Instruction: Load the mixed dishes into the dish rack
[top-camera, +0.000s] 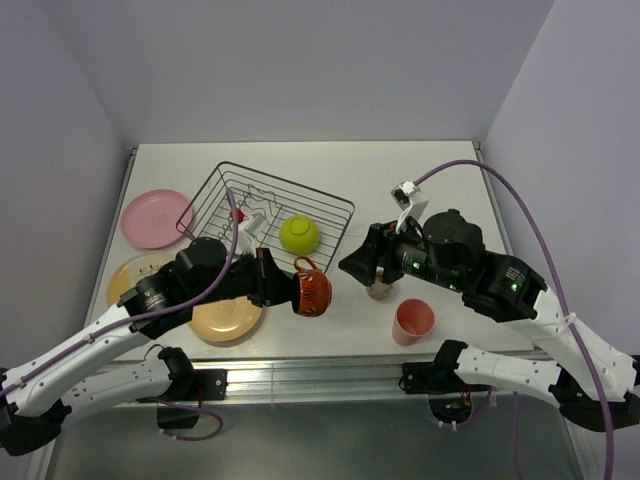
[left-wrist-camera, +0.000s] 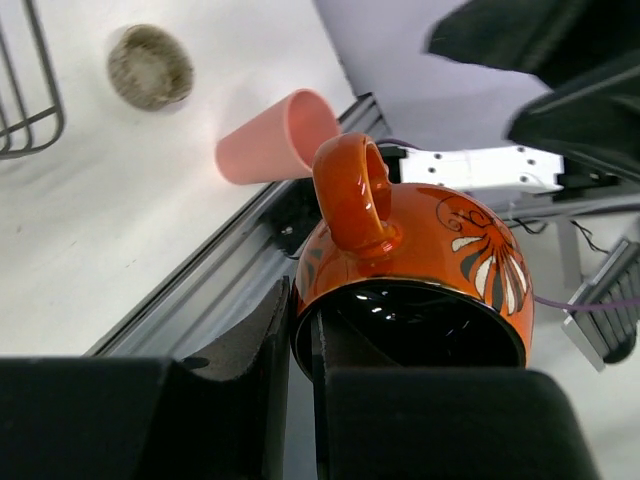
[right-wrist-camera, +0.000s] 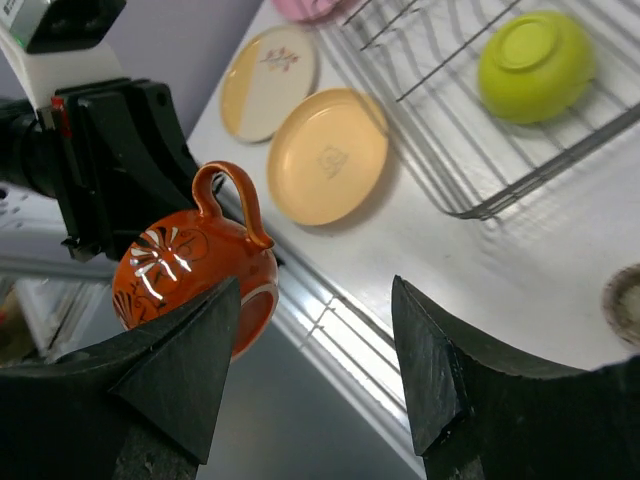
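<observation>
1. The red-orange mug (top-camera: 312, 292) is being clamped at its rim by the left gripper (left-wrist-camera: 298, 345). The mug's wall is being pinched between the two fingers, one outside it and one inside the mouth.
2. The mug is being held clear of the table (top-camera: 440, 160), tipped on its side with its mouth turned toward the gripper. It is being held just off the near right corner of the dish rack (top-camera: 215, 205), outside the wires.
3. The right gripper (right-wrist-camera: 312, 330) is being held with its fingers well apart, and nothing is being gripped between them. In its own wrist view the mug is being seen beyond the left finger, not touched by it.
4. The grey-beige cup (top-camera: 381, 291) is being borne by the table to the right of the rack, just beside the right gripper in the top view.
5. The lime-green bowl (top-camera: 299, 234) is being carried upside down inside the rack, in its right half, toward the near side.
6. The pink plate (top-camera: 155, 217) is being borne flat by the table, left of the rack.
7. The pale cream plate (top-camera: 135, 275) is being partly covered by the left arm. The tan-orange plate (top-camera: 228, 318) is being borne just beside it, nearer the front edge.
8. The salmon-pink tumbler (top-camera: 413, 321) is being borne by the table near its front edge, to the right of the mug and nearer than the cup.
</observation>
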